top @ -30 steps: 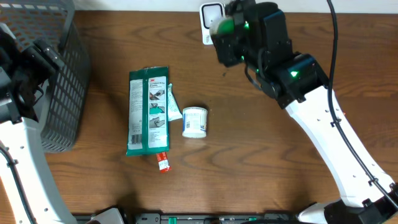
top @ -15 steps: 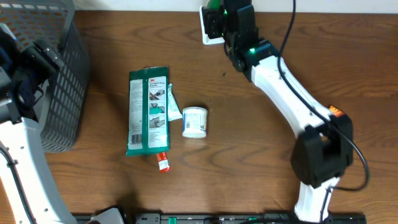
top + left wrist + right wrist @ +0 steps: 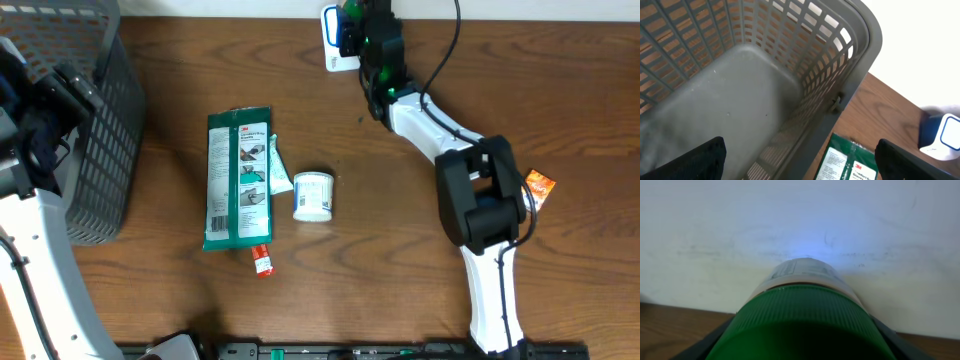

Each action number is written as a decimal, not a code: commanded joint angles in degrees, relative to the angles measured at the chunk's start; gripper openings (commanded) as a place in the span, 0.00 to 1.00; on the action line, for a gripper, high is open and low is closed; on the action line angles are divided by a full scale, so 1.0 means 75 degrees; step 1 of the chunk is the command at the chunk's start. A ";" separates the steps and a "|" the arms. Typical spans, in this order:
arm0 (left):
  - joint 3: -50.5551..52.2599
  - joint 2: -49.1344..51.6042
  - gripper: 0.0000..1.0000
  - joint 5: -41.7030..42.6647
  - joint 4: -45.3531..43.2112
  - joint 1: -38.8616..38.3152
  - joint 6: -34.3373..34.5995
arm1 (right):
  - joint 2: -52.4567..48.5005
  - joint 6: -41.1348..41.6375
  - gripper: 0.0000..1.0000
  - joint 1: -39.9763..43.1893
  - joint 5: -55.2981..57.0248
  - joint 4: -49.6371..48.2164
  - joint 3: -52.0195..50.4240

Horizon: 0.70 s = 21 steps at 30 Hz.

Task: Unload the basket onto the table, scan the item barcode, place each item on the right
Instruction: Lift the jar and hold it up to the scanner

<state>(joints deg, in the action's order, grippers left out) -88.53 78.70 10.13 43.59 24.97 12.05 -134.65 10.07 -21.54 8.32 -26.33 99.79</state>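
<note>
Right gripper (image 3: 354, 28) pinches green-capped bottle (image 3: 801, 322) facing white scanner (image 3: 333, 56). Left gripper (image 3: 800, 167), fingers spread wide, hangs over grey mesh basket (image 3: 790, 47).

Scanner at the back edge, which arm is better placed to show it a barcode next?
Right. The right gripper holds the green-capped bottle right by the scanner; the left gripper hangs open and empty over the basket, far away.
</note>
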 commanded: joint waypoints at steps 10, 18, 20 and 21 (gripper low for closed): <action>-0.0070 -0.0012 0.93 -0.0044 0.0006 0.0017 0.0041 | -0.0565 -0.0469 0.01 0.0073 -0.0490 -0.1099 0.0172; -0.0070 -0.0009 0.93 -0.0044 0.0009 0.0017 0.0041 | -0.0944 -0.0466 0.01 0.0189 -0.0522 -0.1606 0.0172; -0.0070 -0.0012 0.93 -0.0044 0.0006 0.0017 0.0041 | -0.0994 -0.0466 0.01 0.0187 -0.0522 -0.1612 0.0172; -0.0070 -0.0012 0.93 -0.0044 0.0006 0.0017 0.0041 | -0.0994 -0.0466 0.01 0.0187 -0.0522 -0.1617 0.0172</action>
<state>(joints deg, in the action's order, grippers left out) -88.53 78.70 10.13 43.57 24.97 12.03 -141.43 7.14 -20.43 4.67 -37.39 99.83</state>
